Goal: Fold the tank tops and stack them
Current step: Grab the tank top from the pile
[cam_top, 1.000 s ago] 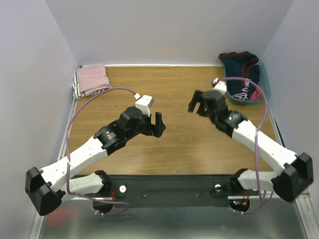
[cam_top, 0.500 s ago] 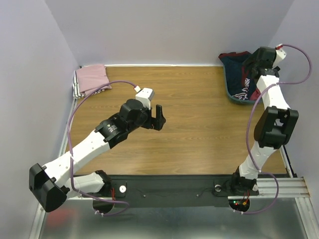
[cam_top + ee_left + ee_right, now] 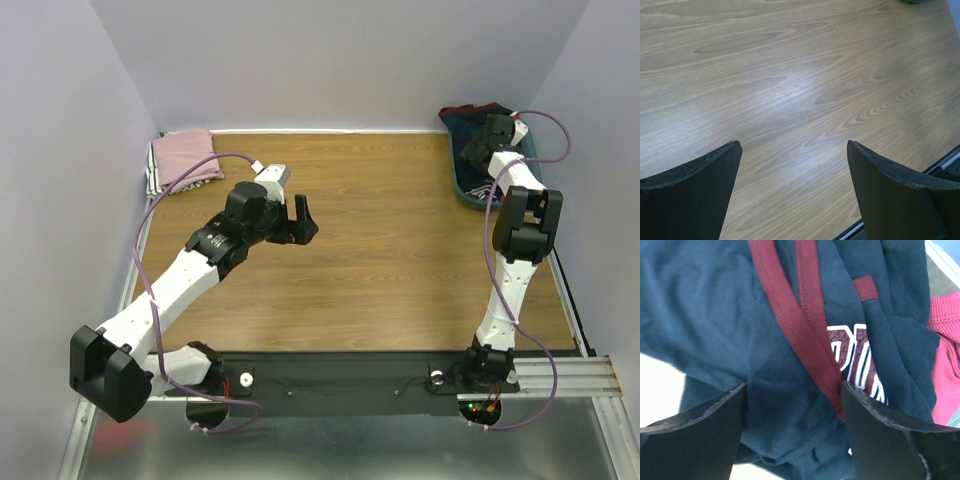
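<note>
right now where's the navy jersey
In the top view the jersey lies bunched in the teal bin at the far right corner of the table, directly under the open right fingers, with a red top beside it.

Robot lab cell: plain grey walls [image 3: 330, 60] enclose wood-grain table [image 3: 400, 270] under left gripper [image 3: 305, 220]; arms [image 3: 190, 275] bolted to black rail [image 3: 340, 375].

The navy jersey [image 3: 715, 315], maroon-trimmed, lies crumpled far right, a red top [image 3: 946, 355] beside it. A pink top [image 3: 185, 158] lies folded far left.
</note>
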{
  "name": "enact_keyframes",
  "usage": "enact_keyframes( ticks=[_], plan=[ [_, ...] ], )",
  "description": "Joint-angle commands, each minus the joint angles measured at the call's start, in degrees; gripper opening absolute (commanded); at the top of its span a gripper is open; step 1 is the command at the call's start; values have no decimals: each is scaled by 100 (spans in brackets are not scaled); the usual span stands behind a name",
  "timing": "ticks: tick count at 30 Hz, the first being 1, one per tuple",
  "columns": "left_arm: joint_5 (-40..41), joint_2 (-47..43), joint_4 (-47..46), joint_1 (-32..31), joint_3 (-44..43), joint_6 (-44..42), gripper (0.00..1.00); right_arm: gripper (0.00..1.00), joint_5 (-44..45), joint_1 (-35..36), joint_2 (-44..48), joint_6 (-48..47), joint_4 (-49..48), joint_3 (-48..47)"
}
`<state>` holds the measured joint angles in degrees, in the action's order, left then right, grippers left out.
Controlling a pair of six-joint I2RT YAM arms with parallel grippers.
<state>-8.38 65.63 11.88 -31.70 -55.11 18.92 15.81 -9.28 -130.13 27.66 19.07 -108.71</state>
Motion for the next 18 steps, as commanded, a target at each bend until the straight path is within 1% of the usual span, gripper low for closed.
enact_keyframes(
  ticks=[1,3,6,9,10,12,13,16,18],
  plan=[
    [-225,-50,-265,59,71,-72,99,78,176,-30,66,-33,-149,-11],
    [-243,-32,-274,68,80,-72,99,75,290,-30,66,-15,-158,42],
    [-269,-15,-291,77,80,-55,99,67,378,-30,66,-15,-175,69],
    [-269,-6,-300,77,88,-46,99,50,405,-30,49,-24,-184,16],
    [-252,-15,-300,85,88,-55,99,36,422,-30,66,-15,-193,7],
    [-217,-15,-283,85,71,-55,99,25,440,-30,110,29,-193,-28],
    [-199,-15,-291,94,71,-46,99,14,431,-30,162,29,-202,-45],
    [-208,-15,-291,94,62,-37,99,0,431,-30,259,3,-202,-194],
    [-216,-15,-309,94,53,-11,99,0,440,-30,417,2,-202,-256]
  ],
)
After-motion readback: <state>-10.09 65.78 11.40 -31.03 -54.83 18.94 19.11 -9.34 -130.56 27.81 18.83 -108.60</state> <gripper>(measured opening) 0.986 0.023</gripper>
